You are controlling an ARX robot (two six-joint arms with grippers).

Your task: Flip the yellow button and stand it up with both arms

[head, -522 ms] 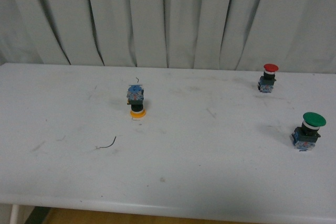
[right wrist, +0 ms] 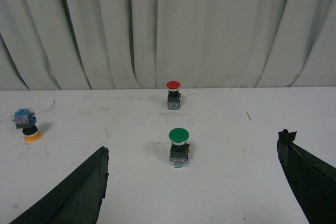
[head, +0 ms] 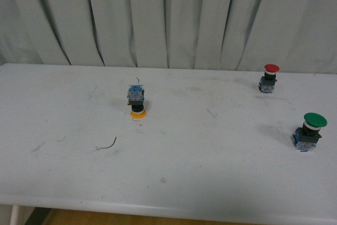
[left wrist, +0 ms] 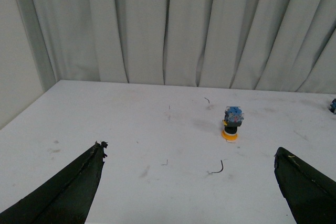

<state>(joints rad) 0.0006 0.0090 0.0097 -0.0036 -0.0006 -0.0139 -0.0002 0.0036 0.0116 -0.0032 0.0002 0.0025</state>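
Left gripper [left wrist: 189, 149] is spread wide, nothing between its dark fingers [left wrist: 68, 192], hanging above the white table [left wrist: 115, 124]. Right gripper [right wrist: 194, 141] is wide open too and empty.

Out ahead of the left gripper, well clear of it, there's the yellow button [left wrist: 231, 124], and it's upside down: yellow cap flat on the table, black collar above, blue contact block on top. From the front it stands left of centre [head: 137, 101]; the right wrist catches it far off to one side [right wrist: 26, 125].

A curled scrap of dark wire [head: 108, 146] lies on the table near it. The green button [head: 309, 131] is upright at the right edge, with the red button [head: 269, 78] upright behind it, near the grey curtain [head: 168, 19]. A second dark curl sits just behind the blue block; whether they touch is hard to say.
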